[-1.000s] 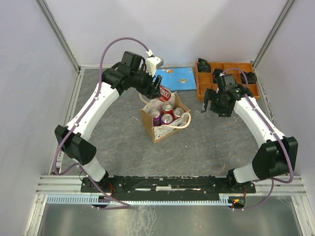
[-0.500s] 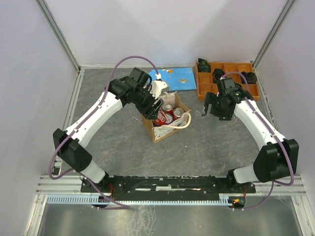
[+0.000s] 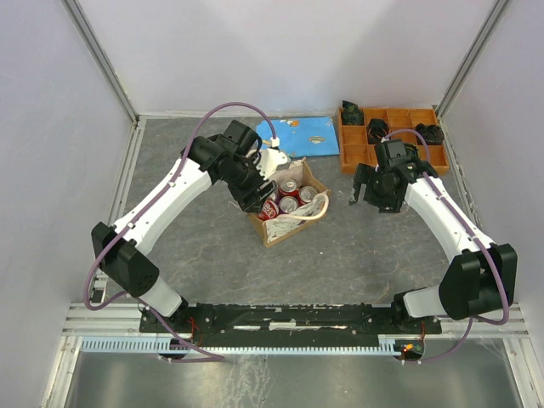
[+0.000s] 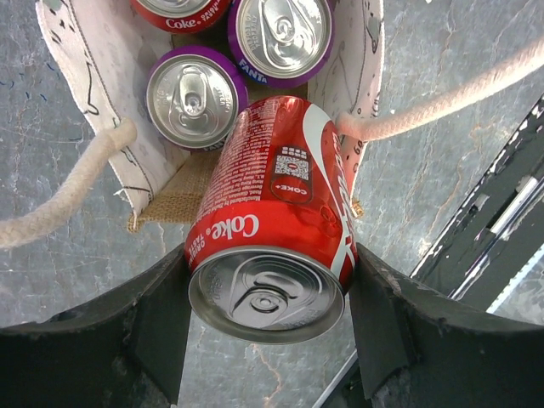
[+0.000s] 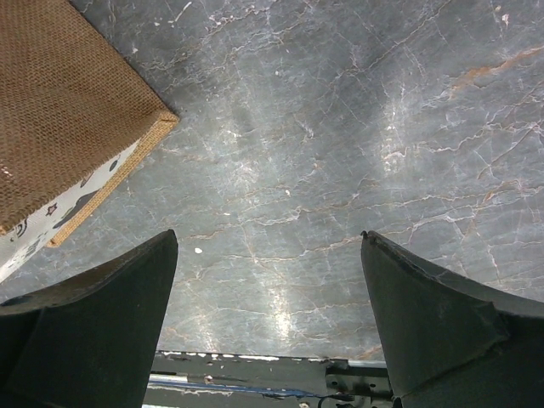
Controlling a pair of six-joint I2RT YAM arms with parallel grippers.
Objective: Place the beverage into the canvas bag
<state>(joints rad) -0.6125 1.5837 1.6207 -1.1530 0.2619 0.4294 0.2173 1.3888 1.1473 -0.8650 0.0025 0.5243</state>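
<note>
Coke can: red, clamped across its sides near the top end, with its pull-tab lid facing the wrist camera. Its far end points down into the open mouth of the bag, at the empty corner beside the purple cans. It does not touch the bag's floor.
Left gripper: the jaws are closed on the Coke can, one dark finger on each side of it.
Canvas bag: a tan woven box with a pale printed lining, standing upright near the middle of the table with its mouth open.
Bag contents: two purple Fanta cans stand upright. Another red Coke can beside them is cut off by the edge of the left wrist view.
Rope handles: cream loops that hang outward over the rim on two opposite sides.
Right gripper: the jaws are spread wide with nothing between them, above bare table just right of the bag's corner.
Table: dark grey with pale marble-like veins and a slight gloss.
Orange compartment tray: at the far right corner, with small dark items in several cells.
Blue sheet: lies flat by the far edge, behind the bag.
Walls: plain white panels on three sides, joined by metal corner posts.
Near edge: a black base plate carries both arms.
</note>
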